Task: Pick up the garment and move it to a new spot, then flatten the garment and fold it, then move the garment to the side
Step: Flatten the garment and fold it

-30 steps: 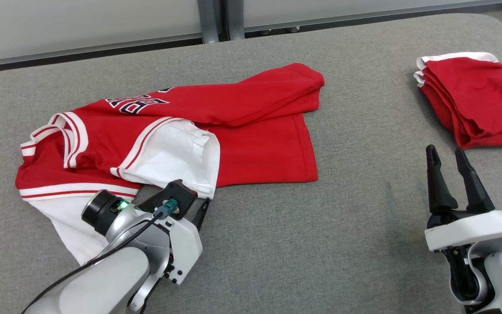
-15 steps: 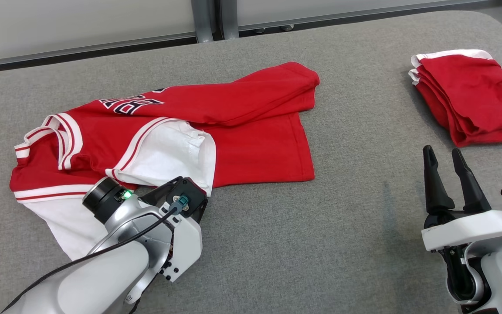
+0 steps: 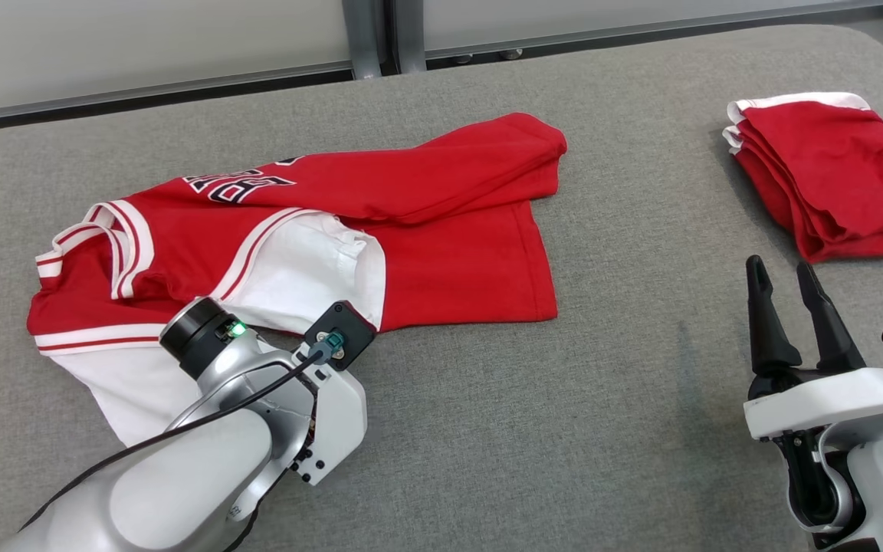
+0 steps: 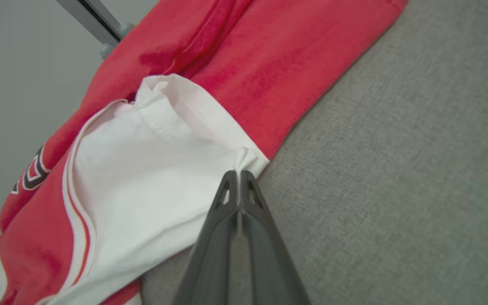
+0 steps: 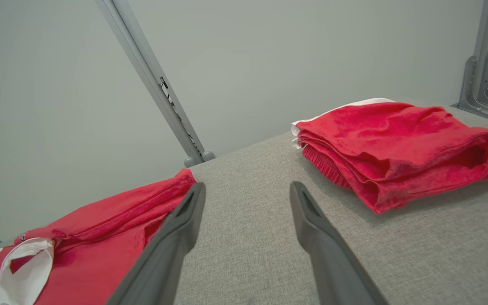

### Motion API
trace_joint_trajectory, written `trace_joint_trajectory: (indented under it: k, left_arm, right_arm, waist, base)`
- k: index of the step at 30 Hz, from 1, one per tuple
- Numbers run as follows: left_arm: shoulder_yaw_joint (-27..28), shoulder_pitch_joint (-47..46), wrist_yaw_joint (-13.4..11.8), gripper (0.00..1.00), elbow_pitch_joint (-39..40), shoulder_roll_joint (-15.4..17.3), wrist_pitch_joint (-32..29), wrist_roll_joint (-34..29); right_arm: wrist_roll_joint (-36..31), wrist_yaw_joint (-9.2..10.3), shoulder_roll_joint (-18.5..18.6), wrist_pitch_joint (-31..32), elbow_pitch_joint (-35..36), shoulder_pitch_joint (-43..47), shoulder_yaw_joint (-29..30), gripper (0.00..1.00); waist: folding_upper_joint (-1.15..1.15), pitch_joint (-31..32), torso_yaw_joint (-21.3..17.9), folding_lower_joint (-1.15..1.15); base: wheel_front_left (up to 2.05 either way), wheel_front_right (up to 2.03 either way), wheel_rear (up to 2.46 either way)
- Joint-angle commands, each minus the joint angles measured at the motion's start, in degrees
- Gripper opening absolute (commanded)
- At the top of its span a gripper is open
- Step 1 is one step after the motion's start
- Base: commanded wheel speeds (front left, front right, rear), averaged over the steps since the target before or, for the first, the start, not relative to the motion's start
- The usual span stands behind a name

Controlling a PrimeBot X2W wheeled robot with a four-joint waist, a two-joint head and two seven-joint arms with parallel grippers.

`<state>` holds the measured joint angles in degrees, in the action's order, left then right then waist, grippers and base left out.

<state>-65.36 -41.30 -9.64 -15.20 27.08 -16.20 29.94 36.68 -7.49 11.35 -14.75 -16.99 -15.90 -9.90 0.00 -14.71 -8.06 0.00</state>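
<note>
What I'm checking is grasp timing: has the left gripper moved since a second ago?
Yes. Against the white sleeve, the left gripper has advanced rightward and slightly up the head view to the sleeve's corner and shut on it.

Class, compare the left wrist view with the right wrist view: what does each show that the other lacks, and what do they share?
Left wrist view: the left gripper, shut, pinching the corner of the shirt's white sleeve.
Right wrist view: the right gripper, open above the grey table, and a folded red pile beyond it.
Shared: the red shirt with its white sleeve, the table and a metal post.
</note>
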Motion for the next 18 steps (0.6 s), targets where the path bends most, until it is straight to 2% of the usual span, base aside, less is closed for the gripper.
trace_joint_trajectory:
  k: [1,7,13,18]
  left_arm:
    - [0.4,0.4,-0.4,0.0,0.2,0.5,0.8,0.6]
    - [4.0,1.9,-3.5,0.0,3.4,1.3,5.6,2.0]
    - [8.2,3.2,-6.9,0.0,9.3,4.9,8.5,3.4]
    - [11.4,5.2,-10.8,0.0,14.5,8.3,9.6,4.4]
  right_arm:
    - [-0.1,-0.01,0.4,-0.5,-0.2,0.3,0.4,1.0]
    - [-0.6,-0.01,0.4,-0.5,-0.2,1.1,0.5,1.0]
    - [-0.7,-0.01,0.7,-0.3,0.0,1.7,0.7,1.0]
    - [-0.9,-0.01,0.6,-0.2,0.5,2.1,1.0,1.0]
  waist:
    - [0.0,0.6,0.6,0.0]
    - [0.0,2.8,2.6,0.0]
    - [0.0,3.7,4.4,0.0]
    - [0.0,3.6,5.1,0.0]
  base:
    - [0.0,0.0,0.0]
    - [0.0,0.0,0.0]
    - [0.0,0.0,0.0]
    - [0.0,0.0,0.0]
